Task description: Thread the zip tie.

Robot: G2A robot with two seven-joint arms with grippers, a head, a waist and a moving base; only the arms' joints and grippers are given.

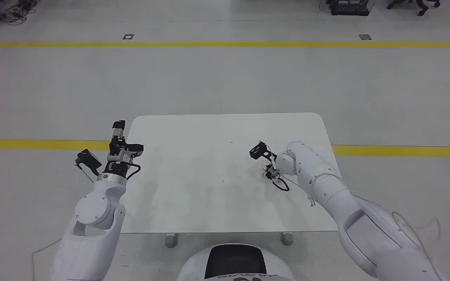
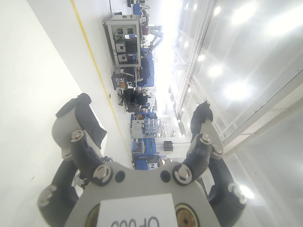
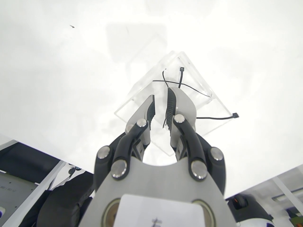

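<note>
Several black zip ties lie in and across a clear acrylic tray point(image 3: 142, 109) on the white table point(image 1: 211, 140). One zip tie point(image 3: 181, 76) has its head near the tray's far corner, and its strap runs down between my right gripper's fingers, close along one pad. Another zip tie point(image 3: 220, 118) hangs over the tray's edge. My right gripper point(image 3: 161, 93) hovers just over the tray, open by a narrow gap; from above it point(image 1: 271, 173) is at the table's right side, over the zip ties point(image 1: 280, 184). My left gripper point(image 2: 143, 102) is open wide, holds nothing and points away from the table at its left edge point(image 1: 116, 137).
The tray sits near the table's right front part. The wide white tabletop stretches between the two arms. Yellow floor lines run behind and beside the table, with workshop equipment far off in the room.
</note>
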